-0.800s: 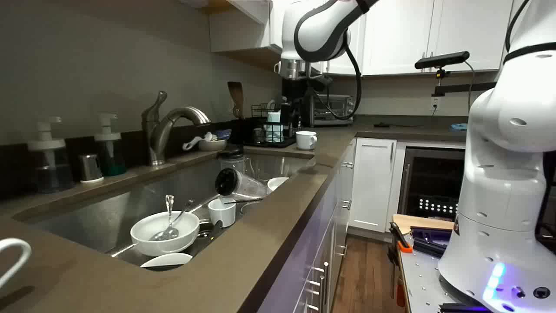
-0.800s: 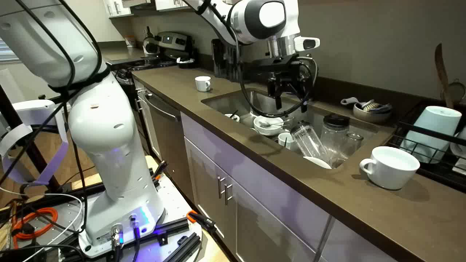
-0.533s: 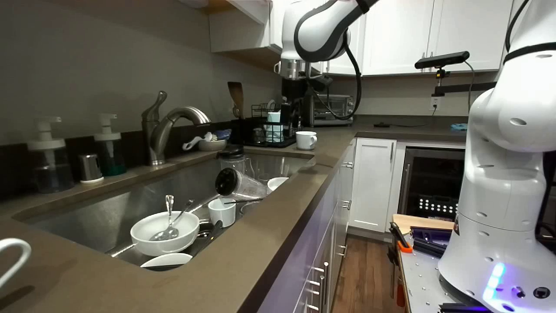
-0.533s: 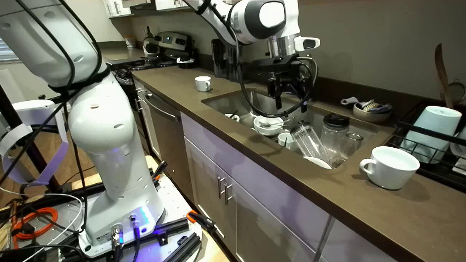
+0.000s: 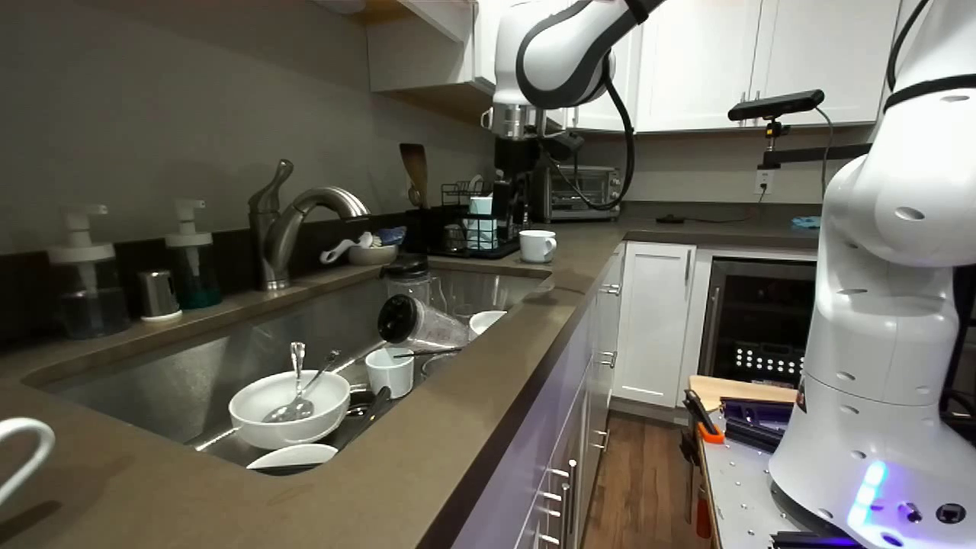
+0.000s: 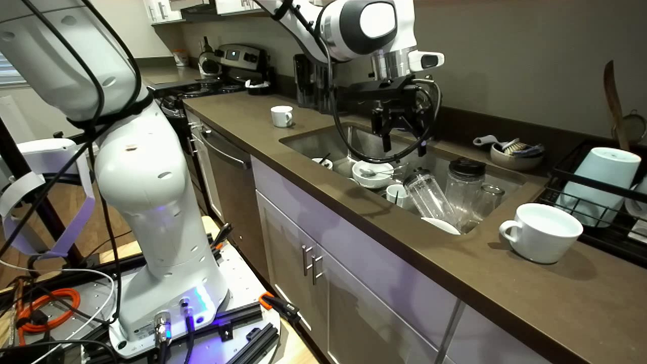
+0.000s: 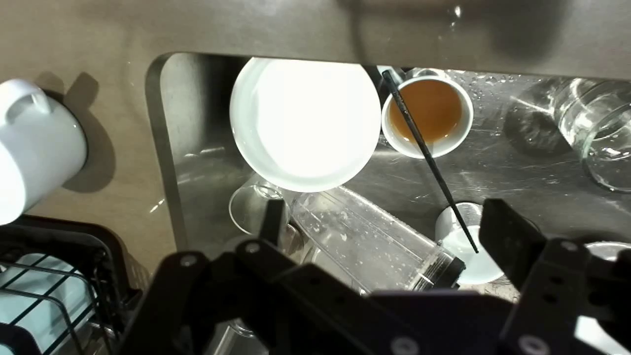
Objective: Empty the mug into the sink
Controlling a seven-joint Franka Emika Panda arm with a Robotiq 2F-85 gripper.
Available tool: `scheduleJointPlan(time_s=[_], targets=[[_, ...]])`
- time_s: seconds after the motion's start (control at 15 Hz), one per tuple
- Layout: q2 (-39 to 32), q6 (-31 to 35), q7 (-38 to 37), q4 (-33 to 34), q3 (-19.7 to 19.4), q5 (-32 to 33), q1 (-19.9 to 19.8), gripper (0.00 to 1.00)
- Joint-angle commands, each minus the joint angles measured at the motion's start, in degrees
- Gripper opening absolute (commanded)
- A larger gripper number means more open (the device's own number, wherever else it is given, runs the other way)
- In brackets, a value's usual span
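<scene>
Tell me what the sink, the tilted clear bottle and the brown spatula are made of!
The sink looks like brushed steel: gray, scratched, streaky shine. The bottle: glossy, see-through glass or plastic, can't tell. The spatula: probably wood, matte and brown.

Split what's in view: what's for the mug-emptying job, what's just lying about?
Job:
sink
gripper, open
probably one of (unclear which): rack-side mug, opposite-end mug, cup of brown liquid

Lying about:
black rack
tipped clear bottle
bowl with utensils
pump dispensers
wooden spatula
</scene>
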State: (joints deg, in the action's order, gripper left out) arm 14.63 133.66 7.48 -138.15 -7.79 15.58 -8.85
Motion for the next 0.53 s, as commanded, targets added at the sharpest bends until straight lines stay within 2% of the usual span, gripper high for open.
scheduleJointPlan(time_s=[0.0, 0.47], targets=[[-1.75, -0.87, -1.03, 1.89, -0.08, 0.12, -0.44, 1.0], [-13.12, -5.7, -6.05, 15.43, -4.09, -1.72, -3.51, 1.0]])
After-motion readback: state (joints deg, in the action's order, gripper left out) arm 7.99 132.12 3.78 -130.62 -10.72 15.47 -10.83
